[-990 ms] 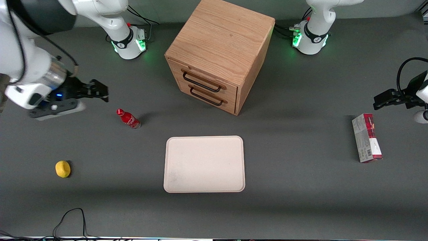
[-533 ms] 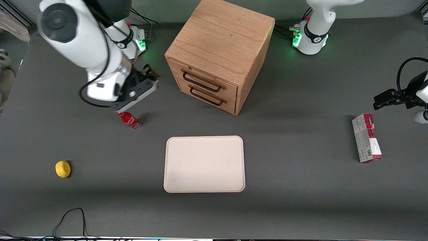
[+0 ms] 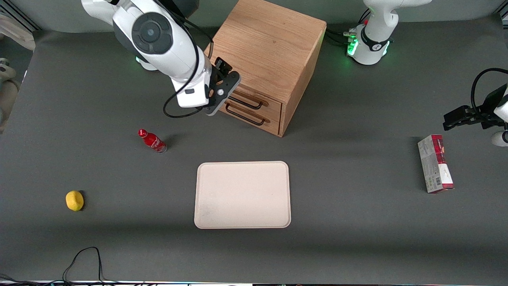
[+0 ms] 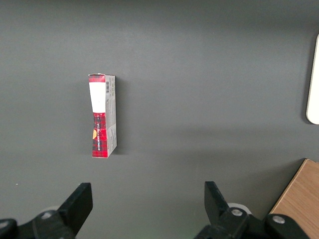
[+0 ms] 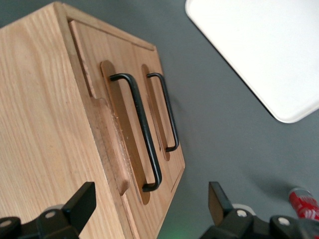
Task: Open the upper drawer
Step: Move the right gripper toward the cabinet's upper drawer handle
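Approach only; upper drawer not yet touched.

My gripper [image 5: 149,209] has its jaws spread wide and empty, poised in front of the cabinet [image 3: 270,47], near the upper drawer [image 5: 112,124] but apart from its handle [image 5: 142,132]. That drawer sits flush, shut, above the lower drawer [image 3: 254,119]. Left to do, I judge: close in, clamp the handle, pull out.

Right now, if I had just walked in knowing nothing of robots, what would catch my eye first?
Probably the wooden cabinet, with the white arm's end effector hovering open in front of its upper drawer, which is shut. Next, the pale tray, nearer the front camera than the cabinet. Then the small spots of colour toward the working arm's end: a red bottle and a yellow lemon.
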Available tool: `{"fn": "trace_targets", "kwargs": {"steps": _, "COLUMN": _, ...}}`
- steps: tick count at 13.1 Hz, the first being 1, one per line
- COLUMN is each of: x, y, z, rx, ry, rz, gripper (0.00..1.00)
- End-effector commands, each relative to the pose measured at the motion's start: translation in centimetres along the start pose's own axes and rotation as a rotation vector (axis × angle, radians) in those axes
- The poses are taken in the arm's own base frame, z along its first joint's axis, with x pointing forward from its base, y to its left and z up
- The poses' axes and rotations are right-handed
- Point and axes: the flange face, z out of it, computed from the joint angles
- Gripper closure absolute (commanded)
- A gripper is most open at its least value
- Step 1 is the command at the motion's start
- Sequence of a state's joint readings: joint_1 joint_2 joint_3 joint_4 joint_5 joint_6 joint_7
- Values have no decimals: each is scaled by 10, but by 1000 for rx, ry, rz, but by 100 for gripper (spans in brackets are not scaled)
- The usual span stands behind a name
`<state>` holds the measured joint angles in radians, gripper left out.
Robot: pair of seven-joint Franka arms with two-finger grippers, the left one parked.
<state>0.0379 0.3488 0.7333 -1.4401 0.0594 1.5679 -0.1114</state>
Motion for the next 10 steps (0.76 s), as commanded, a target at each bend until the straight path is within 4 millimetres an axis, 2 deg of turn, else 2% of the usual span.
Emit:
{"fn": "trace_targets", "kwargs": {"steps": 1, "x": 11, "y": 11, "z": 16, "rx": 88, "ry": -16, "rz": -75, "gripper": 0}}
{"fn": "trace_targets", "kwargs": {"steps": 6, "x": 21, "y": 6, "z": 67, "rx": 110, "ry": -39, "rz": -95, "gripper": 0}}
{"fn": "trace_targets", "kwargs": {"steps": 8, "x": 21, "y": 7, "z": 79, "rx": 104, "ry": -41, "rz": -125, "gripper": 0}}
{"fn": "trace_targets", "kwargs": {"steps": 10, "x": 21, "y": 9, "z": 81, "rx": 100, "ry": -44, "rz": -155, "gripper": 0}}
